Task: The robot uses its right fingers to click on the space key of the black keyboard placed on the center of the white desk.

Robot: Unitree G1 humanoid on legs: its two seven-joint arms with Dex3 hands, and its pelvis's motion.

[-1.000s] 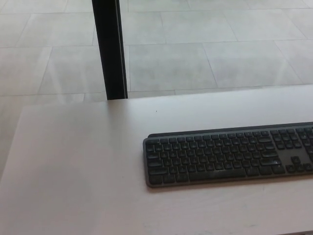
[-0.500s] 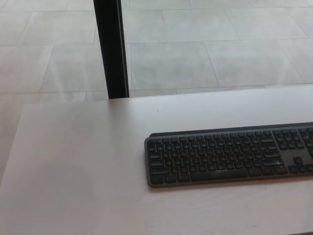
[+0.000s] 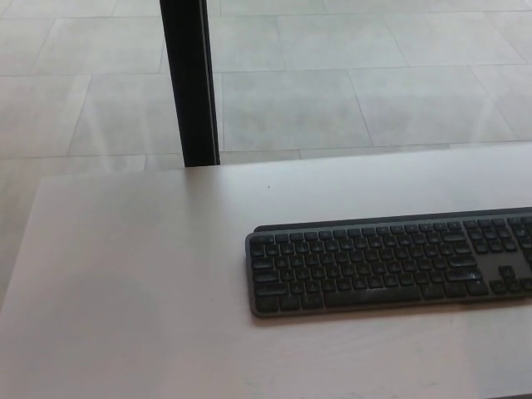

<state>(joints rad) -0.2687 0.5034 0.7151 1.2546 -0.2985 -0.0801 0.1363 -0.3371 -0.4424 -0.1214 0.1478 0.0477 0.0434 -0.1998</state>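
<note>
nothing on the desk had moved since the earlier frames; only the whole view had crept a touch to the right, which was the camera shifting, not the things. neither robot hand showed anywhere in the head view, so it could not be told whether the right fingers were spread, pressed together or holding anything, and the same went for the left.

working outward from where the right hand would have come in, the black keyboard (image 3: 391, 263) lay flat on the white desk (image 3: 133, 283), toward the right of the picture, with its right end cut off by the picture edge. the space key (image 3: 371, 294) was the long bar in the bottom row, nearest the robot, touching nothing but its neighbouring keys. to the left of the keyboard the desk was bare. beyond the far edge of the desk stood a dark upright post (image 3: 189, 83) against a pale tiled floor (image 3: 349, 100).

as a judgement, the press had not yet begun. the main risk looked like aim: the robot's fingers are thick and the keys sit close together, so a finger might have struck the row above or a key beside the bar. coming down too hard or at a slant might also have slid the keyboard on the smooth desk.
</note>
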